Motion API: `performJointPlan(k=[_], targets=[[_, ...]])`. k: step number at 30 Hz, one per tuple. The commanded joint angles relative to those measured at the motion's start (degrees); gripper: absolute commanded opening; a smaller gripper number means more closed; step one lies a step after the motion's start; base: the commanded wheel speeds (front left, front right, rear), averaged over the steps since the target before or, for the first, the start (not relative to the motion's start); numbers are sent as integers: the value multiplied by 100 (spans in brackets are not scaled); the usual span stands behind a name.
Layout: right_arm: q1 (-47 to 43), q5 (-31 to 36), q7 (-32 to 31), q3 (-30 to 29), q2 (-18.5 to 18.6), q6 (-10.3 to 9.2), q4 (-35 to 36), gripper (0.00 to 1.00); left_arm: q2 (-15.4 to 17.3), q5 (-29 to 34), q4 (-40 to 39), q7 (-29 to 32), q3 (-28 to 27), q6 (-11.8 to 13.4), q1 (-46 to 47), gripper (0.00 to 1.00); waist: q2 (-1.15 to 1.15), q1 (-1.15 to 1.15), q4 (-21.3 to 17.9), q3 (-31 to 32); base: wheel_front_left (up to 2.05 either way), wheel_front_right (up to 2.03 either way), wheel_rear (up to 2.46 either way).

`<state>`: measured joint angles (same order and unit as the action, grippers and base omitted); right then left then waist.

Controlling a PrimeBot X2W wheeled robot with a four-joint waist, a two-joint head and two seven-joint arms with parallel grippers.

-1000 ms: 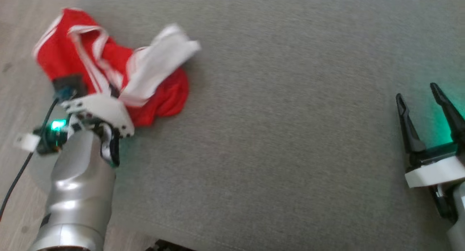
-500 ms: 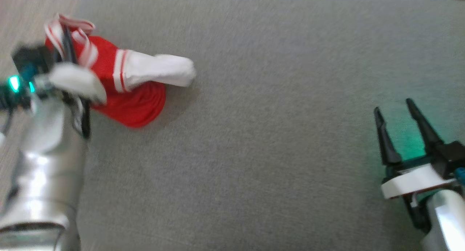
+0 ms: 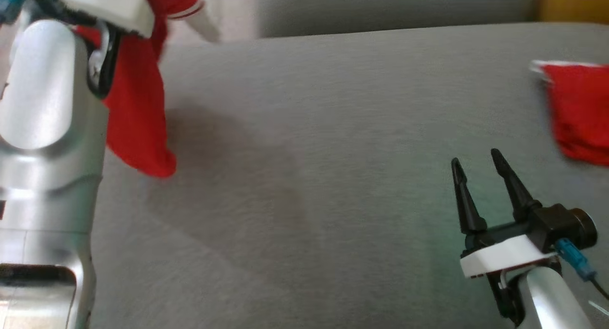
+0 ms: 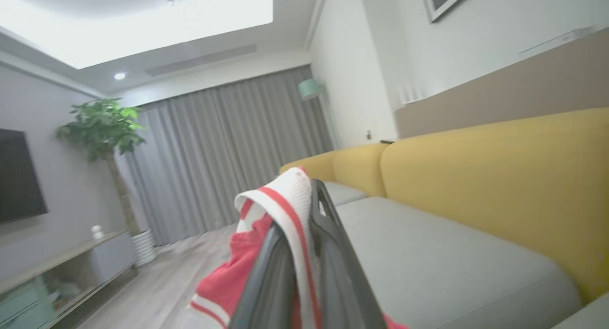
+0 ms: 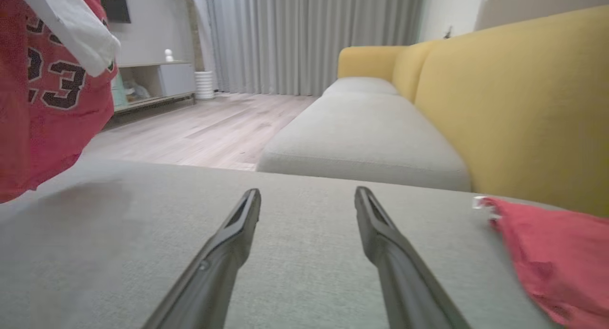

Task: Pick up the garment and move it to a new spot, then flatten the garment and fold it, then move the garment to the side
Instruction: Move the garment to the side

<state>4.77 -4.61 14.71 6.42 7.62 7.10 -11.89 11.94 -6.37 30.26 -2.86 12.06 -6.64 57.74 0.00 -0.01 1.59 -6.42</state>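
My left gripper [image 4: 297, 210] is clamped on the garment [image 3: 138, 119], jaws pinched together over a white-and-red striped hem. The red cloth hangs below them in a long bunch. Its lowest fold looks just clear of the grey seat [image 3: 309, 167], though the head view is too soft there for me to be sure.

For the carry I want the left arm high enough that nothing drags. I'd travel slowly so the cloth doesn't swing, and set it down in the bare stretch between the two sets of jaws. That thin hem is all I have, so no jerks.

My right gripper [image 3: 476, 156] hovers low over the seat, jaws spread wide and empty. I'd have it ready to take a free edge once the cloth lies down. Beyond its outer jaw lies a second red cloth [image 3: 578, 110]; I'd land well short of it.
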Motion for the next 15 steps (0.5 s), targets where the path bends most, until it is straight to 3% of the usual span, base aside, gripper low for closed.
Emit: performJointPlan(k=[1, 7, 12, 13, 14, 15], targets=[[62, 46, 29, 115, -7, 39, 207, 100, 216, -48, -293, 75, -104, -21, 310, 0, 0, 1, -774, 285, 0, 0, 0], [205, 188, 29, 41, -173, 39, 232, 100, 123, -506, -1018, 563, 234, -69, -135, 0, 0, 1, -1582, -83, 0, 0, 0], [412, 161, 29, 58, -315, 39, 285, 100, 83, -799, -1039, 547, 842, -81, -757, 0, 0, 1, -1992, -634, 0, 0, 0], [444, 147, 29, 81, -340, 39, 265, 100, 71, -831, -964, 445, 1009, -82, -901, 13, 0, 1, -2038, -727, 0, 0, 0], [463, 132, 29, 103, -360, 39, 223, 100, 60, -891, -883, 270, 1256, -82, -1046, 77, 0, 1, -2061, -788, 0, 0, 0], [467, 121, 29, 118, -379, 39, 146, 100, 54, -968, -741, 81, 1432, -82, -1209, 100, 0, 1, -2072, -824, 0, 0, 0]])
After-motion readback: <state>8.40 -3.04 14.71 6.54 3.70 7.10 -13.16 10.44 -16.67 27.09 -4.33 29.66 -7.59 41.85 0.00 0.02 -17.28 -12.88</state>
